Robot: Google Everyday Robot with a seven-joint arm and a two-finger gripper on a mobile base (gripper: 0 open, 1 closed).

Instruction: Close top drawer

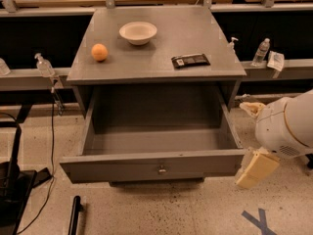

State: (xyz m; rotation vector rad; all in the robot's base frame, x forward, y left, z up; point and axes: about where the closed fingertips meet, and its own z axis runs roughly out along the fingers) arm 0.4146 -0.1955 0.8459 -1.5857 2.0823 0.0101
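**Drawer.** The wide gray top drawer [122,168] with a long flat front panel stands pulled far out of the gray square-topped cabinet [171,38], toward the camera. The deep box is exposed from above, and its gray floor and both side walls are visible. A small metal knob [161,169] sits at the centre of the front panel. The panel hangs over the speckled floor [161,212], well forward of the cabinet's front edge.

**Gripper.** The beige gripper [255,169] hangs at the right end of the drawer's front panel, just beside its corner and slightly below its top edge. It is tilted, with the lower tip pointing down and left. Contact with the panel cannot be confirmed. The gripper is fully open. Nothing is seen held in it. The white rounded arm housing [288,126] sits above and to the right of it, outside the drawer's right wall.

**Cabinet top.**
- A shallow white bowl [138,32] stands toward the rear, left of centre.
- A round orange fruit [99,52] lies near the left edge.
- A dark flat wrapped bar [190,60] lies near the front right.
- The three items are well apart from one another.

**Surroundings.** A blue tape cross [259,222] marks the floor at the lower right.
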